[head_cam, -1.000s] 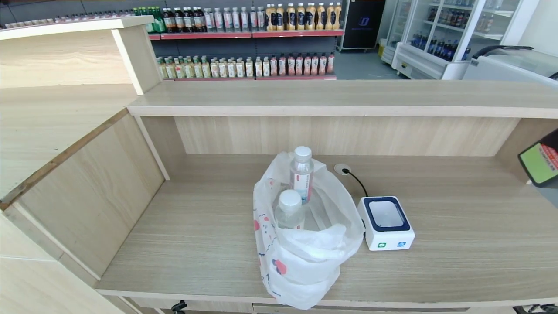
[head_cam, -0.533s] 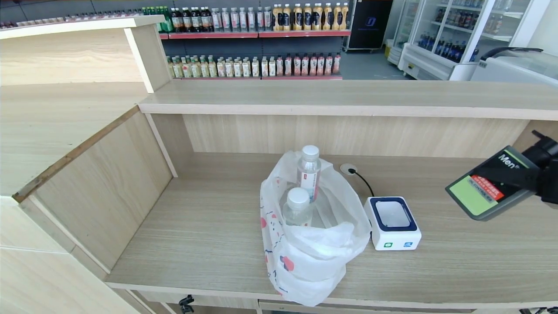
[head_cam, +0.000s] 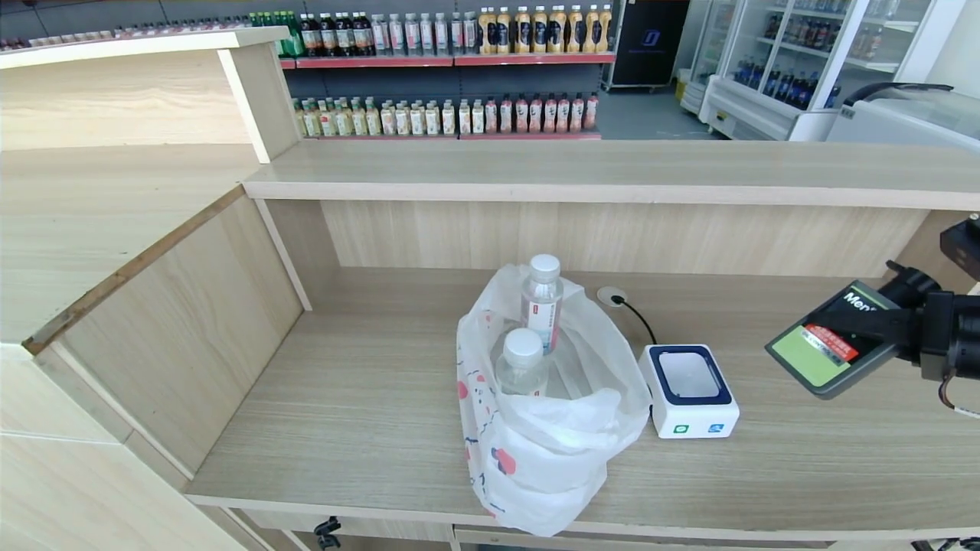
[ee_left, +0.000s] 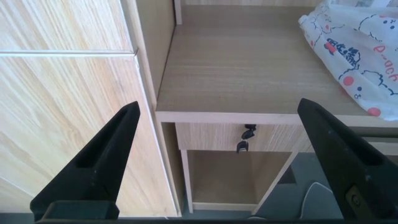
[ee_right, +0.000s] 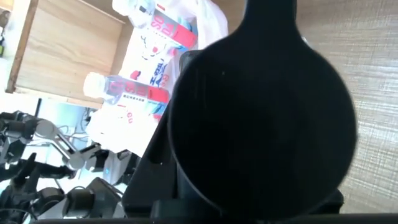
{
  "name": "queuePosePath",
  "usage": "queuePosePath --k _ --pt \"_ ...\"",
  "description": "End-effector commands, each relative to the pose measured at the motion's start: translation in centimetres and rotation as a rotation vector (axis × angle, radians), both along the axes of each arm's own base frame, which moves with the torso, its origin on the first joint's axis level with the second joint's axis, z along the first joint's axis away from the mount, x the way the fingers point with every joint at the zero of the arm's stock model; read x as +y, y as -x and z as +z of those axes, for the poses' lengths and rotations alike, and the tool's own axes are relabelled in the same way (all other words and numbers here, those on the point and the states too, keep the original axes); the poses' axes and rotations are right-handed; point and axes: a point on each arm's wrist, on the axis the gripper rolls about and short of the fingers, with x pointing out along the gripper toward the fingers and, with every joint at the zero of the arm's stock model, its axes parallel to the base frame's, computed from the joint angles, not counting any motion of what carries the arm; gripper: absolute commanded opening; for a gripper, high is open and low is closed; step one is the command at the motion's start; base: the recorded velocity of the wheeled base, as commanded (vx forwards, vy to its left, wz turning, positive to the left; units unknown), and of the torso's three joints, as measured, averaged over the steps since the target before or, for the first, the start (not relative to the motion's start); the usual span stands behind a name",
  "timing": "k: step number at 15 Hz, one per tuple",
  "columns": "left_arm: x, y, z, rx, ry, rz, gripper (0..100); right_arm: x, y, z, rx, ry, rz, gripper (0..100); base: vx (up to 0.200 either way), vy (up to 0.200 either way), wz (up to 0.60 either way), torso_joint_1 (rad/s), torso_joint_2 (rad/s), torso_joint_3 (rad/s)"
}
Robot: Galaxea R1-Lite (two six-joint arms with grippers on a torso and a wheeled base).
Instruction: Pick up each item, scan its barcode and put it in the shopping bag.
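Right jaws, seen from my head, clamp a dark green-labelled pack above the counter, right of the scanner; just left of it stands the shopping bag with two bottles. From my left wrist, left jaws gape wide, empty, before the counter's front edge. From my right wrist, the pack's dark end looms close.

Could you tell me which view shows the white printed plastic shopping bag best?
The head view: the white printed plastic shopping bag stands whole on the wooden counter, two clear white-capped bottles inside. The left wrist view catches one side; the right wrist view shows part.
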Motion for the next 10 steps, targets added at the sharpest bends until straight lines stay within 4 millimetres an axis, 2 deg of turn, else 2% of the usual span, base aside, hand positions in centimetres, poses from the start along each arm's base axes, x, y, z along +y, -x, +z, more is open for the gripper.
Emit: queuePosePath --k 1,4,10 --pt "0.0 0.0 0.0 0.001 0.0 0.0 100 -0.7 -2.2 -1.4 0.042 -0.023 0.016 0 0.0 0.0 0.0 0.0 0.0 0.0" --pt "0.0 0.0 0.0 0.001 0.0 0.0 100 -0.7 -3.5 -1.3 0.022 -0.044 0.08 0 0.0 0.0 0.0 0.0 0.0 0.0" --pt "0.0 0.0 0.0 0.001 0.0 0.0 100 -0.9 -4.8 -3.0 0.032 -0.013 0.112 0 0.0 0.0 0.0 0.0 0.0 0.0"
